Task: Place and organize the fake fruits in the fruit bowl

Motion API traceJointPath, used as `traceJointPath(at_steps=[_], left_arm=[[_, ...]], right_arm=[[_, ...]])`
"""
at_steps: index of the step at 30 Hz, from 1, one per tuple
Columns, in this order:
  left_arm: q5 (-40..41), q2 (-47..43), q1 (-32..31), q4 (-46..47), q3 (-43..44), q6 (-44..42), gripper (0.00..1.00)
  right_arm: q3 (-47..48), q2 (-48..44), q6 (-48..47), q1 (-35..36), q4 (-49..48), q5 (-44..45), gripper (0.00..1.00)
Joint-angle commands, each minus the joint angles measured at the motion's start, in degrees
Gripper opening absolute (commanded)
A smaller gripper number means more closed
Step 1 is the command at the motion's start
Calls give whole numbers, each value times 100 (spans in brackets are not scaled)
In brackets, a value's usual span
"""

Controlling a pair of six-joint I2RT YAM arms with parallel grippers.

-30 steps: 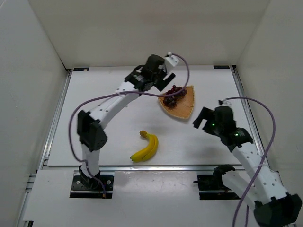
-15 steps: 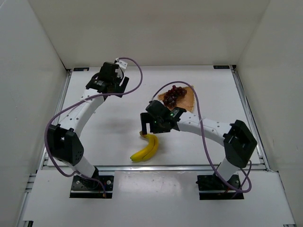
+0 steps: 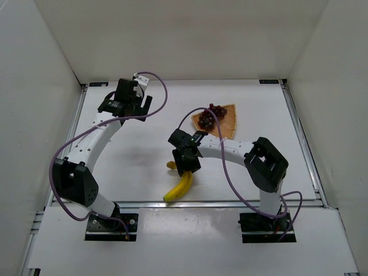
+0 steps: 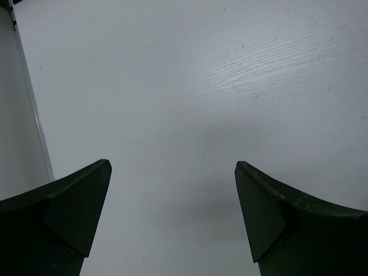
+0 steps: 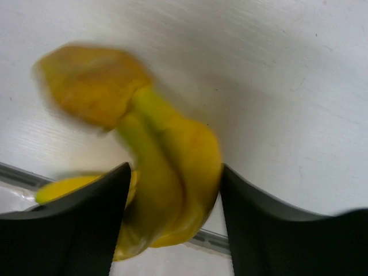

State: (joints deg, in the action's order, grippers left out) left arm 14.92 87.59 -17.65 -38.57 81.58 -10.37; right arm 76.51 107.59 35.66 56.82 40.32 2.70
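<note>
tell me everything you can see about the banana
The banana is a curved yellow bunch, plastic-looking, with a brownish-orange stem end. It lies on the white table near the front edge, apart from the basket. The right tool straddles its upper part, one finger against each side. The wrist view of it is blurred.

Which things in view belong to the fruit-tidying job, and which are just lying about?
Job:
banana
grapes, already in the bowl
bowl
right end effector, closed on the banana

Just there:
left end effector, open over bare table
purple cables
</note>
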Motion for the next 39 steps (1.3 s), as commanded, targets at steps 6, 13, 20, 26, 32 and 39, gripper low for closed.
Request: traceJointPath(at_steps=[6, 13, 20, 26, 32, 39], left_arm=[[-68, -357, 244, -81, -142, 79, 100], [46, -295, 350, -134, -142, 132, 100], [99, -295, 578, -134, -266, 132, 100], [152, -348, 701, -186, -266, 132, 100], [152, -348, 825, -239, -266, 185, 100], [152, -295, 877, -292, -266, 185, 100]], right_arm=[[277, -747, 63, -267, 380, 292, 21], [451, -1916, -50, -1373, 678, 994, 21], [1199, -1409, -998, -2877, 1031, 1750, 21], [1674, -573, -1228, -3615, 786, 1629, 21], [2183, 190, -1413, -4055, 530, 1094, 23], [2333, 368, -1536, -4108, 354, 627, 49]])
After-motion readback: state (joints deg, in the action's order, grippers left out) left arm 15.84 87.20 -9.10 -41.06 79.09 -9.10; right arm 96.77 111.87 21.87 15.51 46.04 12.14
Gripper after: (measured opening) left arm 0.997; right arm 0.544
